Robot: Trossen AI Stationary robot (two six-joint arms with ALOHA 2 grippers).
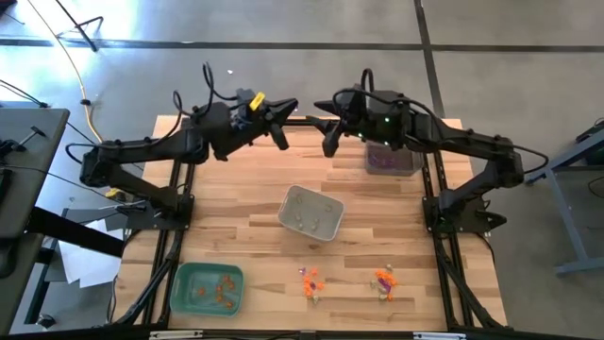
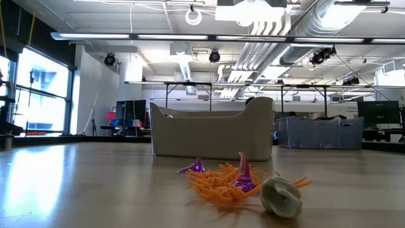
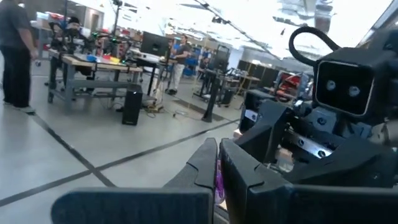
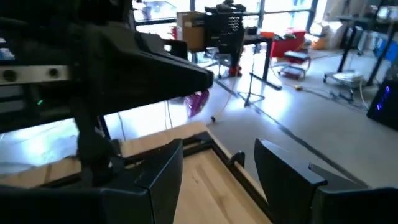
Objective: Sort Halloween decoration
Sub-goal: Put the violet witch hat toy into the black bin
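While we are holding a purple trinket (image 3: 219, 177) pinched between the closed fingers of the left gripper (image 1: 288, 118), we are hovering it above the desk's (image 1: 236, 222) far edge, beyond the grey tray (image 1: 310, 212). The right gripper (image 1: 324, 127) is facing it just beside, also beyond the grey tray, with its fingers half open and holding nothing.

We are judging this as a handover in mid-air: the next move calls for the right fingers to close around the trinket's free end before the left ones let go, then a carry to the purple bin (image 1: 392, 159), right of and beyond the grey tray.

Only a sliver of the trinket is showing, and its long axis seems to be running along the left fingers, its free end poking out toward the right gripper; which end is the tip we cannot tell.

Other trinkets are waiting in two small heaps (image 1: 310, 281) on the near side of the grey tray. In the low view a purple cone (image 2: 243, 172) is standing point up in an orange tangle (image 2: 218, 183), beside a pale piece (image 2: 281, 196).
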